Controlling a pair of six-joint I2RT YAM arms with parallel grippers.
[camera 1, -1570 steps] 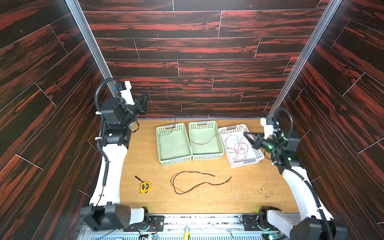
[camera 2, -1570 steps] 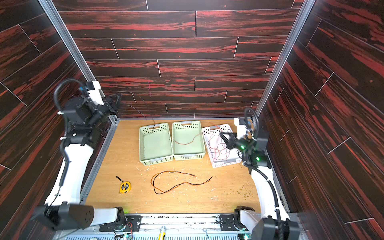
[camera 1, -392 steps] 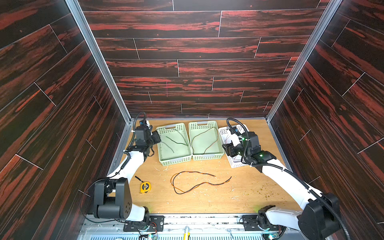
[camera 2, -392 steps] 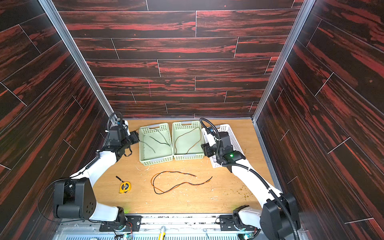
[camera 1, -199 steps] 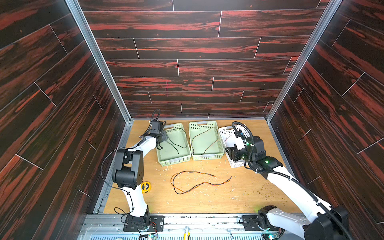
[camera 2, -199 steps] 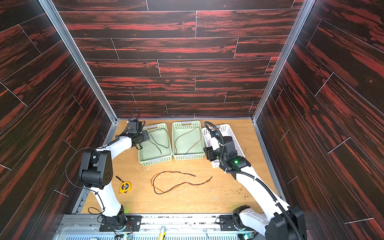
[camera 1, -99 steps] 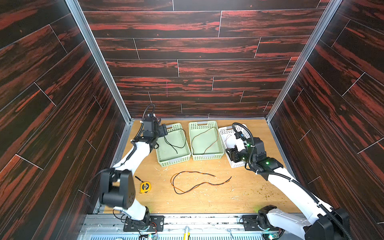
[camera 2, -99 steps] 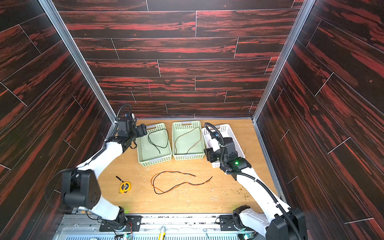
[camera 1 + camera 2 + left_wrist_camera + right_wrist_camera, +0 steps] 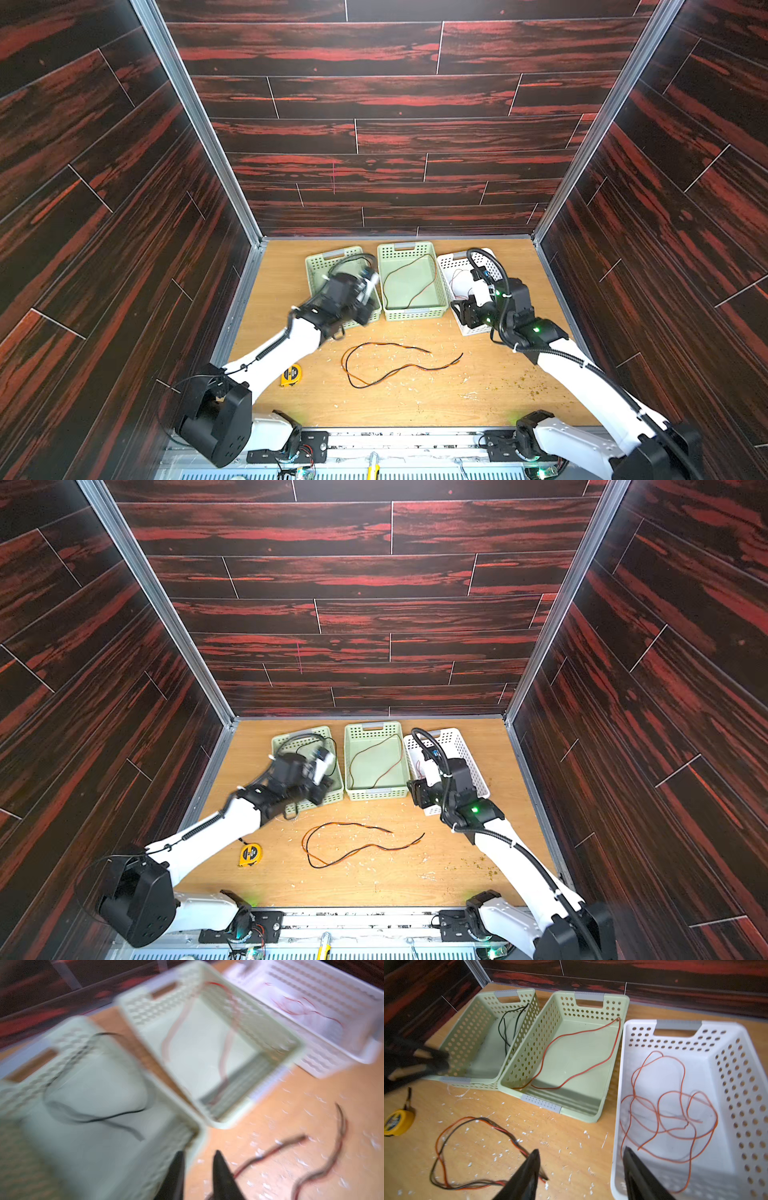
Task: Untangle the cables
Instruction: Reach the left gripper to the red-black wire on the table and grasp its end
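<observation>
A paired black-and-orange cable (image 9: 399, 365) (image 9: 475, 1119) lies looped on the table in front of the baskets. A black cable (image 9: 504, 1028) lies in the left green basket (image 9: 316, 266). An orange-red cable (image 9: 581, 1031) lies in the middle green basket (image 9: 411, 316). A tangled orange cable (image 9: 658, 1109) fills the white basket (image 9: 618, 1084). My left gripper (image 9: 198, 1153), blurred, hangs at the left basket's near right corner with its jaws narrowly apart and empty. My right gripper (image 9: 581, 1150) is open across the white basket's near left wall, above the paired cable's end.
A yellow tape measure (image 9: 291, 375) lies on the table beside the left arm. White and greenish crumbs litter the wooden table. The three baskets stand side by side near the back wall, and dark panelled walls close in three sides.
My left arm has swung from the left basket's far left side over to its near right corner, and its jaws have opened a little. The right arm has come down and its jaws have opened; the paired cable is unchanged.
</observation>
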